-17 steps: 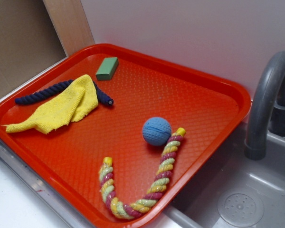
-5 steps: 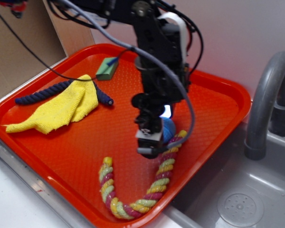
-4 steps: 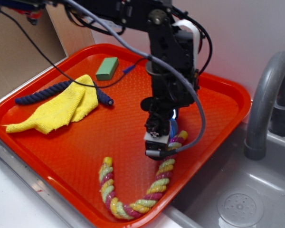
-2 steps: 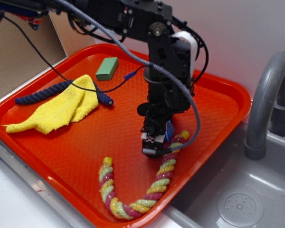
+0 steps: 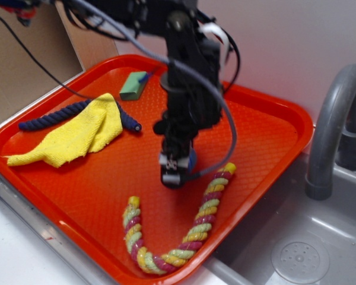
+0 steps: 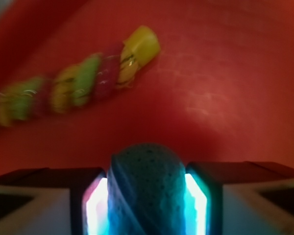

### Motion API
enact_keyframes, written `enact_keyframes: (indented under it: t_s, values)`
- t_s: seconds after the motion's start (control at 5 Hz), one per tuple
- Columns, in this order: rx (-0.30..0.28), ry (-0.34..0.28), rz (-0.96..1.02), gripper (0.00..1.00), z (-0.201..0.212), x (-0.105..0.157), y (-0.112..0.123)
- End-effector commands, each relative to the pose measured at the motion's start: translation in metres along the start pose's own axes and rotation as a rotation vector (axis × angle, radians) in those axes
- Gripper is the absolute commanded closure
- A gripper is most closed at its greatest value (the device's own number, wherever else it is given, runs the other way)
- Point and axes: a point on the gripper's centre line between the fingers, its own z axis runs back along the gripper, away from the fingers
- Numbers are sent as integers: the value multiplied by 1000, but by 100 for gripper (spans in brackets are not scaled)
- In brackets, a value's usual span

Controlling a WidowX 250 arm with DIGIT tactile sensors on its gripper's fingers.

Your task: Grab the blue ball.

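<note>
The blue ball (image 6: 146, 181), dimpled with a groove seam, sits squeezed between my two fingers in the wrist view. In the exterior view only a sliver of the blue ball (image 5: 191, 160) shows behind the black arm. My gripper (image 5: 173, 172) points down over the middle of the red tray (image 5: 288, 127) and is shut on the ball (image 6: 147, 171). Whether the ball still touches the tray floor I cannot tell.
A multicoloured rope (image 5: 193, 234) curves in a U just right of and below the gripper; its yellow end (image 6: 139, 44) lies ahead in the wrist view. A yellow cloth (image 5: 77, 133), navy rope (image 5: 44, 120) and green block (image 5: 133, 86) lie at the left. A grey faucet (image 5: 332, 119) and sink (image 5: 296, 255) are at the right.
The fingers have closed on the ball. The gripper with the ball has shifted left, away from the rope's yellow end, which now shows uncovered.
</note>
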Motion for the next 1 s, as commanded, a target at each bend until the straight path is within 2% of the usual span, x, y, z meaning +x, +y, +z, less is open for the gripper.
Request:
enact_keyframes:
  t_s: [0.0,0.2,0.4,0.6,0.8]
  values:
    - [-58,-161,487,100,114,-45,15]
    - [-17,-168,664,100,137,-82,20]
    - [-12,-163,848,100,171,-137,20]
    - [37,-175,963,100,181,-169,30]
    - [-53,-237,977,100,176,-183,38]
